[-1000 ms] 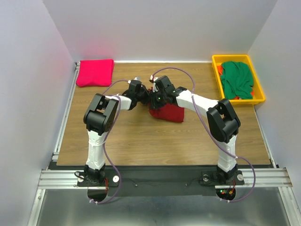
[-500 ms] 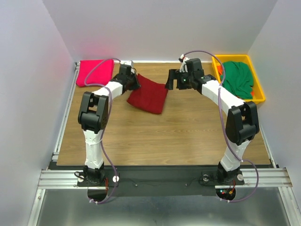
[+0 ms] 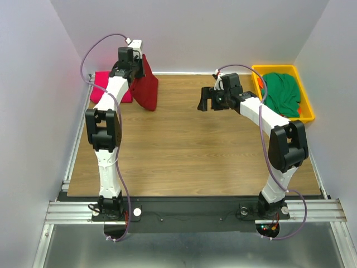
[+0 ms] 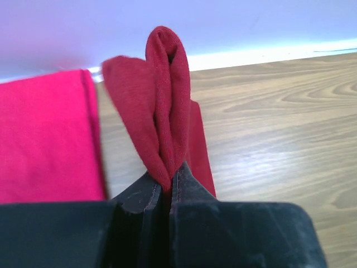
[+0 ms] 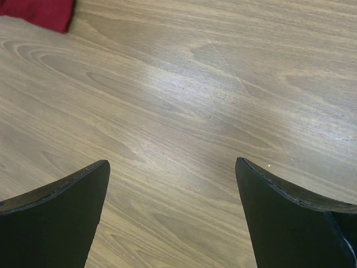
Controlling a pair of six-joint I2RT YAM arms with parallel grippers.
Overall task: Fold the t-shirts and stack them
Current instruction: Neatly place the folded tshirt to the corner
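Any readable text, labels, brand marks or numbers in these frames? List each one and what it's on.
None can be read in any view.
Maroon shirt: plain cloth, no print or tag showing.
Pink shirt: plain, no print showing.
Green shirt: crumpled, no print visible.
Yellow bin: no label or number visible.
Wooden table: bare wood grain, no markings.

Four soft short-sleeved shirts: one dark red cloth t-shirt (image 3: pixel 146 89), one bright pink cloth t-shirt (image 3: pixel 100 84), one green cloth t-shirt (image 3: pixel 281 95), one orange-red cloth t-shirt. One yellow rectangular plastic bin (image 3: pixel 273 68). One brown wooden table (image 3: pixel 184 151). Two black two-finger grippers: left gripper (image 4: pixel 167 181), right gripper (image 5: pixel 172 163).
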